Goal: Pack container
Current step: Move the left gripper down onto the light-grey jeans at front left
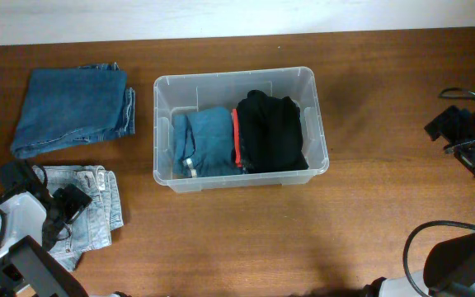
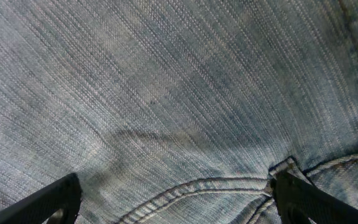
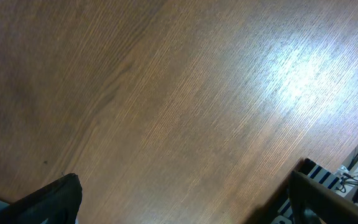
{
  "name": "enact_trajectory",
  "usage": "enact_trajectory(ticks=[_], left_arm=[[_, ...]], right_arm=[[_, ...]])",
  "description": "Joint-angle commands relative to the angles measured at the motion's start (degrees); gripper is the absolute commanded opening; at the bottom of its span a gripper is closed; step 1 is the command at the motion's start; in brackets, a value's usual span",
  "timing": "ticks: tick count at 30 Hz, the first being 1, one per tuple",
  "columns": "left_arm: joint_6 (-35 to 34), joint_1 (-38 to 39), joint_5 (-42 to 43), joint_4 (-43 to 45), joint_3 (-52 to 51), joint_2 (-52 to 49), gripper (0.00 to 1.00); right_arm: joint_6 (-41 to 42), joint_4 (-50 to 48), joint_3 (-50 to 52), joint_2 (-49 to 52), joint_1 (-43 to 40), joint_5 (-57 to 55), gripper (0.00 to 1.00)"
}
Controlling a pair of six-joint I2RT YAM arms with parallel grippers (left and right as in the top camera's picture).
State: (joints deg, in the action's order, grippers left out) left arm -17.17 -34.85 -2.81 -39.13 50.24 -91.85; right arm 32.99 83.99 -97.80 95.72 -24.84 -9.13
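The clear plastic container (image 1: 316,107) stands mid-table. Inside it lie a folded teal-blue pair of jeans (image 1: 206,140) on the left and a black garment with a red edge (image 1: 270,132) on the right. A light-wash folded pair of jeans (image 1: 97,206) lies at the front left. My left gripper (image 1: 63,208) hovers right over it, open. In the left wrist view the light denim (image 2: 179,93) fills the picture, and the left gripper (image 2: 176,205) has its fingers spread wide over a pocket seam. My right gripper (image 1: 456,128) is open at the far right, over bare wood (image 3: 166,93).
A darker blue folded pair of jeans (image 1: 72,111) lies at the back left. Cables and a striped object (image 3: 328,180) sit near the right table edge. A white wall runs along the back.
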Motion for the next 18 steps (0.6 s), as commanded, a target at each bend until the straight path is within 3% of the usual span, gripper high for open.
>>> enact_trajectory(ticks=[1,14,18], left_arm=[[0.3,0.0,2.6,0.2,-0.5,-2.5,0.99],[-0.3,7.2,12.7,1.4,-0.5,-6.0,1.0],[-4.3,11.0,13.1,1.9,-0.5,-6.0,0.99]], right_arm=[[0.5,0.0,0.2,-0.7,-0.3,-0.3,0.98],[0.5,0.0,0.2,-0.7,-0.3,-0.3,0.99],[0.5,0.0,0.2,-0.7,-0.3,-0.3,0.99]])
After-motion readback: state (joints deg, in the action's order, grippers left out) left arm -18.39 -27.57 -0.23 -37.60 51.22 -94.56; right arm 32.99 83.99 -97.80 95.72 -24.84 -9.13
